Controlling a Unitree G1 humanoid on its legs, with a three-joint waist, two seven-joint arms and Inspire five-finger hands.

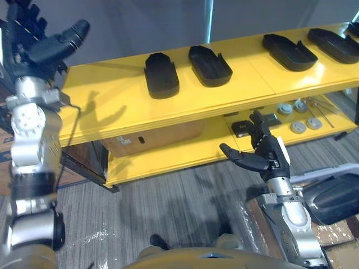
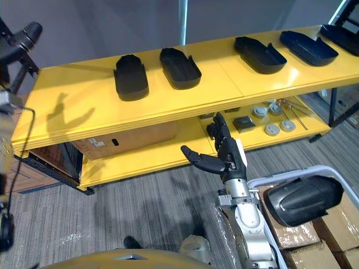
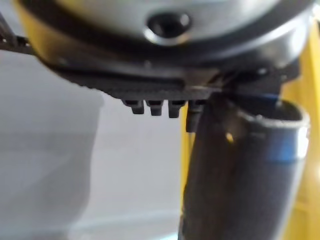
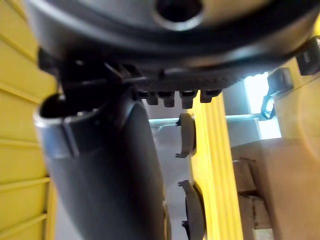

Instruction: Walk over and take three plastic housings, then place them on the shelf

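4 housings [image 1: 161,75] lie on the yellow shelf [image 1: 112,95]; a 5th is cut off at the edge. 1 more housing [image 2: 303,199] lies in the cart [image 2: 291,173] beside the right hand [image 2: 230,157], spread and empty. The left hand [image 1: 39,45], raised, relaxed, holds nothing. Judged step: pick-up; neither hand reaches down for the cart housing yet.

On the shelf [image 1: 112,106] top lie black housings: two mid housings [image 1: 161,75] near its centre, two end housings [image 1: 289,52] toward its right end. The left hand [image 1: 47,42], fingers extended, is raised by the shelf's left end. The right hand [image 1: 268,152], fingers straight, hovers before its lower board, right of a box [image 1: 151,137].
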